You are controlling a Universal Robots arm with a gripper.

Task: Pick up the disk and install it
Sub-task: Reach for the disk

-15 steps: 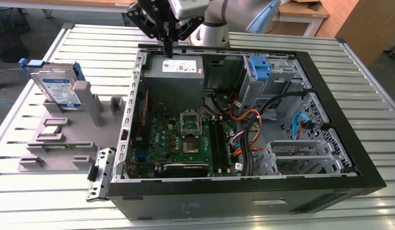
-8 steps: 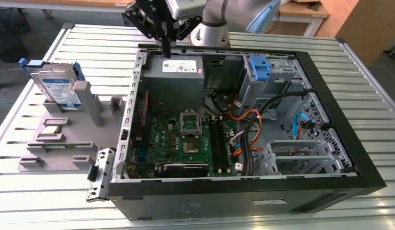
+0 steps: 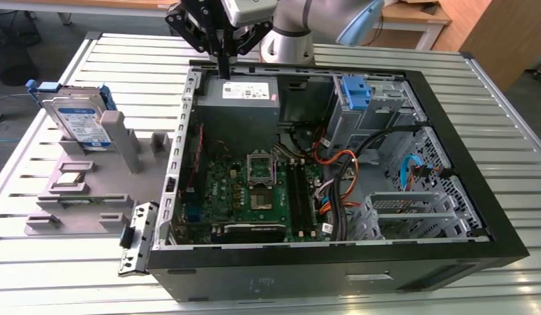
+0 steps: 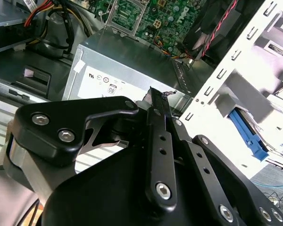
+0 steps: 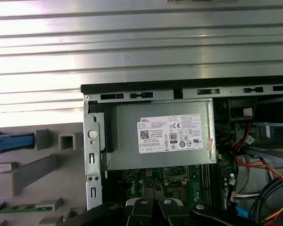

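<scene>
One blue-labelled disk (image 3: 78, 118) on grey stand (image 3: 86, 197); empty clenched hand (image 3: 225, 71) over power supply (image 3: 244, 98).

You'll find the disk (image 3: 78, 119) standing on edge, leaning slightly, in the grey holder (image 3: 88, 191) at the exterior view's left: silver body, blue-and-white label, blue carrier framing it.

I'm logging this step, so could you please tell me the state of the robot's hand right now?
Hand: closed on nothing, over the power supply; the disk sits apart in its grey holder.
</scene>
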